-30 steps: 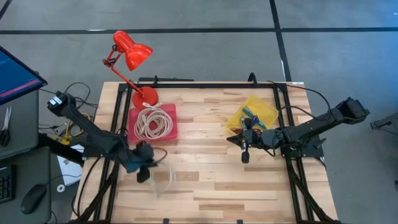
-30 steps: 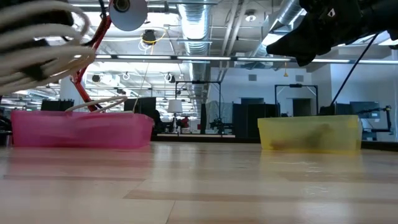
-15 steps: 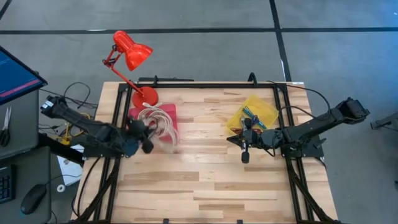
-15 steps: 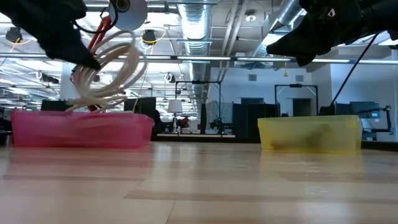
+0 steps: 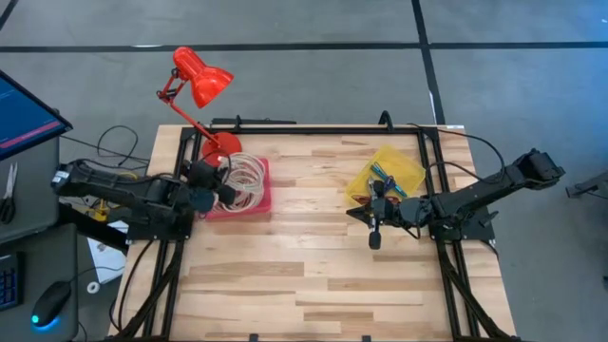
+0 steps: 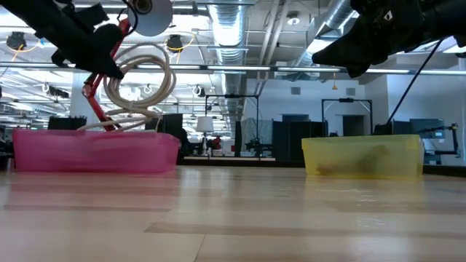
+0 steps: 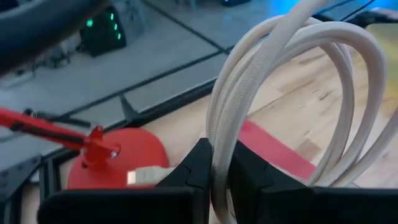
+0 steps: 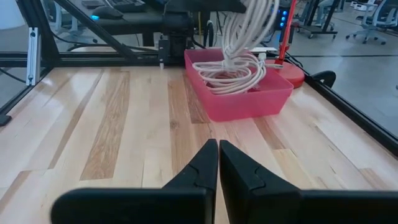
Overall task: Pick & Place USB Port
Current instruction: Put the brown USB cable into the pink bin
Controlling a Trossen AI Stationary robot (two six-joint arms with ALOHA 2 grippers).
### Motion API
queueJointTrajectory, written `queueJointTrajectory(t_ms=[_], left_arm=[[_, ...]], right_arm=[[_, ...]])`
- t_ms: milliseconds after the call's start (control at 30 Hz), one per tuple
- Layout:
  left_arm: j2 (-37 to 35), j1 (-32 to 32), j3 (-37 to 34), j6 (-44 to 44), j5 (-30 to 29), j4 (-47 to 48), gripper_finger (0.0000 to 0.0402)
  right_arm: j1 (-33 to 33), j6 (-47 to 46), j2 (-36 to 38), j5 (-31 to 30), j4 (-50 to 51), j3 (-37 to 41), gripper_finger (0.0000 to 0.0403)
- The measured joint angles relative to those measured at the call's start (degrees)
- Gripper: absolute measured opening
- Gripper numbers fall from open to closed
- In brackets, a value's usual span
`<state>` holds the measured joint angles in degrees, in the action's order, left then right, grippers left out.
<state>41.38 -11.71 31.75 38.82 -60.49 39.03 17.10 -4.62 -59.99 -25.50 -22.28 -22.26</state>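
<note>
A coil of cream cable hangs from my left gripper over the pink tray, where more cream cable lies. In the low view the coil loops above the tray, just right of the gripper's fingertips. In the left wrist view a white plug shows beside the fingers. My right gripper is shut and empty, above the table just nearer than the yellow tray; its fingers point toward the pink tray. My left gripper pinches several strands of the cream cable's coil between its two fingers. The fingers lie across the strands. The coil is lifted, its loops hanging out beyond the fingers above the pink tray; whether its lowest part touches the cable in the tray cannot be told.
A red desk lamp stands with its base just beyond the pink tray, its arm close to my left gripper. The yellow tray holds small coloured items. Black frame rails run along the table's sides. Bare wood lies between the trays and toward the near edge.
My left gripper has carried the cable coil from the near-left part of the table toward the far edge, ending over the pink tray beside the lamp base. The coil stayed lifted and swung along with it. The gripper stayed shut on it.
</note>
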Motion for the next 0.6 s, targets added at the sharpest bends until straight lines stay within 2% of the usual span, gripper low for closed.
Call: queueJointTrajectory(t_ms=[233,433,600], left_arm=[[0.01,9.02,0.0,-0.01,11.61,0.11,0.0029],[0.01,14.17,-0.35,0.03,16.76,0.43,0.0029],[0.01,17.25,-3.77,0.91,19.31,0.39,0.0029]], right_arm=[[0.0,0.0,0.0,0.0,0.02,0.0,0.0008],[0.0,0.0,0.0,0.0,0.67,0.0,0.0008],[-0.01,0.0,0.0,0.0,0.96,0.0,0.0008]])
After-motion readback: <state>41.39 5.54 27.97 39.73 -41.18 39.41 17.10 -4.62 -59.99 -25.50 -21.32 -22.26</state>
